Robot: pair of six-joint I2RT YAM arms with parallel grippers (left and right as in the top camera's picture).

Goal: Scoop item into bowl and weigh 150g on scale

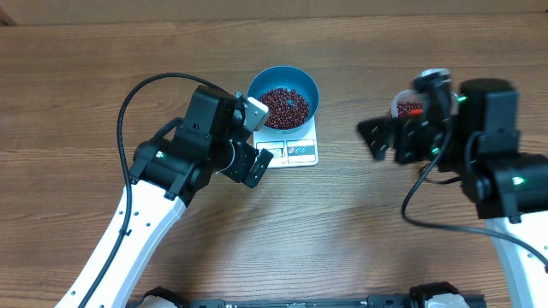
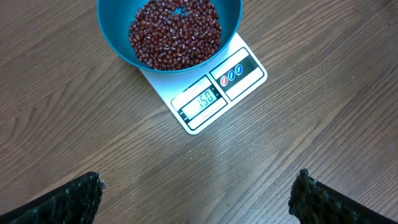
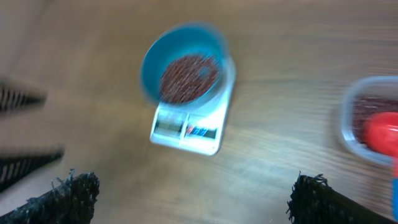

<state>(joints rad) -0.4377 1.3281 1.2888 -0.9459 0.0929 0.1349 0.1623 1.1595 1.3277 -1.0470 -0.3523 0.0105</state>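
Observation:
The blue bowl [image 1: 306,83] stands on the white scale [image 1: 295,151] and holds a heap of dark red beans [image 1: 283,106]. In the left wrist view the bowl [image 2: 118,37] with its beans [image 2: 174,31] sits at the top, and the scale [image 2: 239,71] display reads 150. My left gripper [image 1: 257,137] hovers just left of the scale, open and empty [image 2: 199,199]. My right gripper [image 1: 381,139] is open to the right of the scale, with nothing between its fingers [image 3: 196,199]. The right wrist view is blurred but shows bowl [image 3: 149,62] and scale [image 3: 186,132].
A clear plastic tub [image 1: 408,109] with beans and a red scoop lies at the right, partly hidden under my right arm. In the right wrist view the tub [image 3: 351,121] and the scoop [image 3: 380,134] are at the right edge. Bare wooden tabletop surrounds the scale.

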